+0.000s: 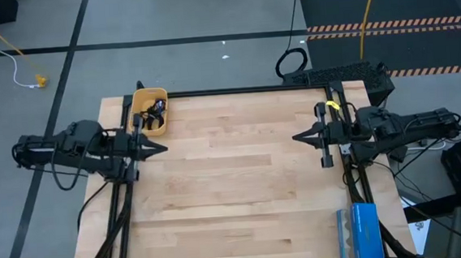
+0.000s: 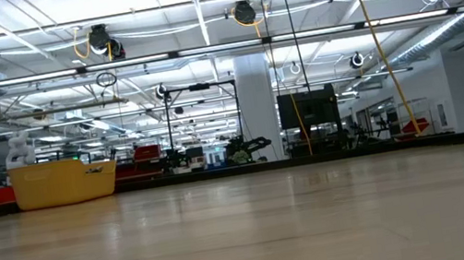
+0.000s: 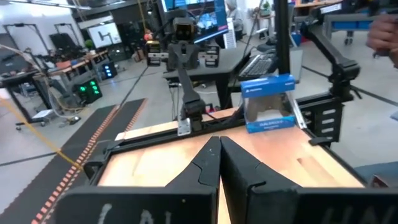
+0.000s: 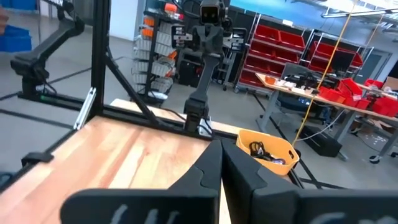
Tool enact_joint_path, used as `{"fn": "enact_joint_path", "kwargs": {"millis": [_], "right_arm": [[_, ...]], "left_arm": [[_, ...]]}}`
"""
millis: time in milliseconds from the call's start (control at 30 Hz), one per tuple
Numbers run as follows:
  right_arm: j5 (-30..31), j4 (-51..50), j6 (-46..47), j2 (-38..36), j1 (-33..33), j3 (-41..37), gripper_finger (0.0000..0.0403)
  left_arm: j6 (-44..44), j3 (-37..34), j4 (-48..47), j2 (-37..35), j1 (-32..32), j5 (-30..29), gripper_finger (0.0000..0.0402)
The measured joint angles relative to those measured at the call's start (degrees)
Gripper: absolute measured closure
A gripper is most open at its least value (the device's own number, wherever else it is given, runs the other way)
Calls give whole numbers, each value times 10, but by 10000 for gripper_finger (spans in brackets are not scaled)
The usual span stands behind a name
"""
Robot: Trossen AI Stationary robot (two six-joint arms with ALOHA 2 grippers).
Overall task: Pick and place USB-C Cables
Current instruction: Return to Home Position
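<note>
The dark, thin USB-C cables (image 1: 155,111) lie tangled together inside the open yellow plastic bin (image 1: 139,99). As a heap they show no clear long axis. The bin stands at the far-left corner of the pale wooden bench (image 1: 234,186), whose boards show no loose cable.

The left claw (image 1: 163,147) is the nearer one, just beside the bin on its near side. It points inward across the bench, so the cables lie off to the side of its line, not ahead of it. Its fingers (image 3: 208,165) are pressed together on nothing.

The right claw (image 1: 296,138) is well apart across the bench, level and facing the left one, also closed and empty. Both arms sit raised at the bench's side rails, which reads as a resting pose with little travel left.
</note>
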Motion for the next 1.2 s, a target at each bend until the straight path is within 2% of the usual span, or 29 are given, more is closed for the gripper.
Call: {"fn": "enact_joint_path", "kwargs": {"millis": [533, 800, 1000, 1200], "right_arm": [[0, 12, 12, -41, -29, -79, 403], [-19, 119, 20, -45, -30, -172, 403], [-57, 188, 73, -51, -30, -244, 403], [-61, 283, 110, -65, -30, -329, 403]], "left_arm": [[-50, -141, 76, -68, 36, 11, 396], [-77, -210, 93, -96, 35, 25, 388], [-76, -268, 135, -127, 35, 26, 395], [-76, -309, 151, -165, 35, 26, 390]]}}
